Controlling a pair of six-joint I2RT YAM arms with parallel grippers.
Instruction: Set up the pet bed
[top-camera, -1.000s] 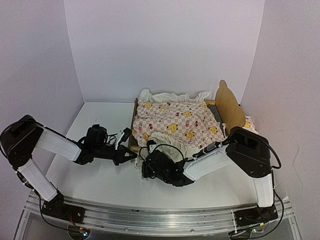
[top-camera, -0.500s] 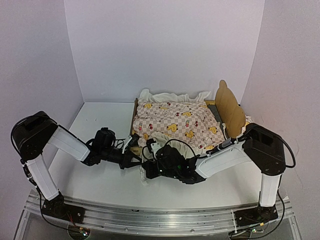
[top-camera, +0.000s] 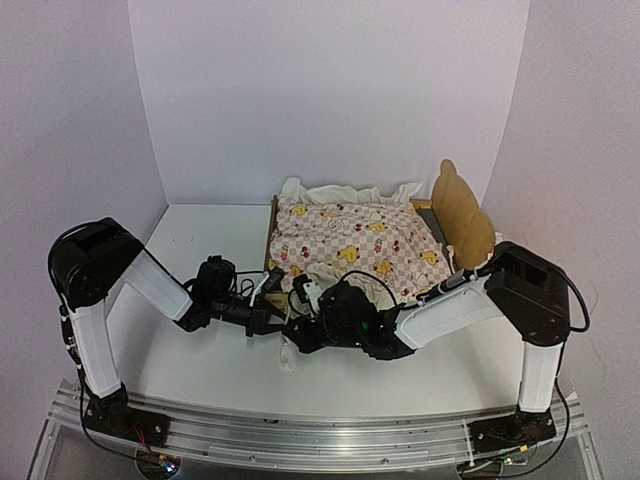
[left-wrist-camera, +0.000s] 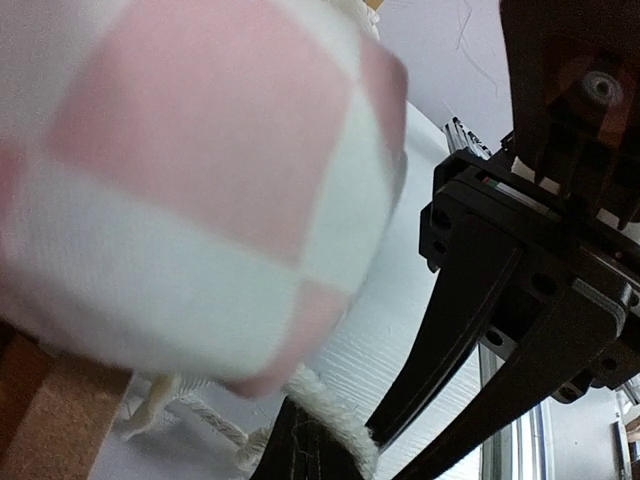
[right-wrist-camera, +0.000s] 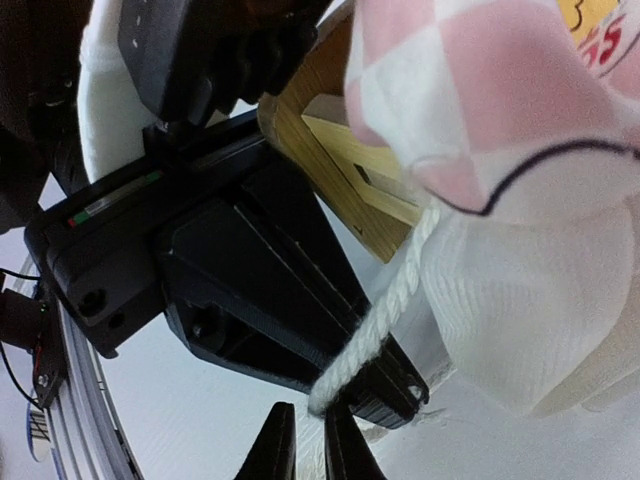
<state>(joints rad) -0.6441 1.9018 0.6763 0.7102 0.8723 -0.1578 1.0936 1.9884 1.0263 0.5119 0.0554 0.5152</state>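
The pet bed, light wood with an eared headboard on the right, stands at the back right with a pink checked duck quilt spread over it. Both grippers meet at its near left corner. My left gripper is shut on a white cord that hangs from the quilt's cream ruffle. In the right wrist view the cord runs down into the left gripper's black tips. My right gripper sits just below the cord's end, fingers slightly apart, holding nothing. The wooden bed corner shows behind.
The white table stretches left of the bed, closed in by white walls at the left, back and right. A metal rail carrying the arm bases runs along the near edge. The two wrists are crowded close together.
Both arms have reached in to the bed's near left corner, the left gripper sliding right. The right gripper's fingers have parted a little.
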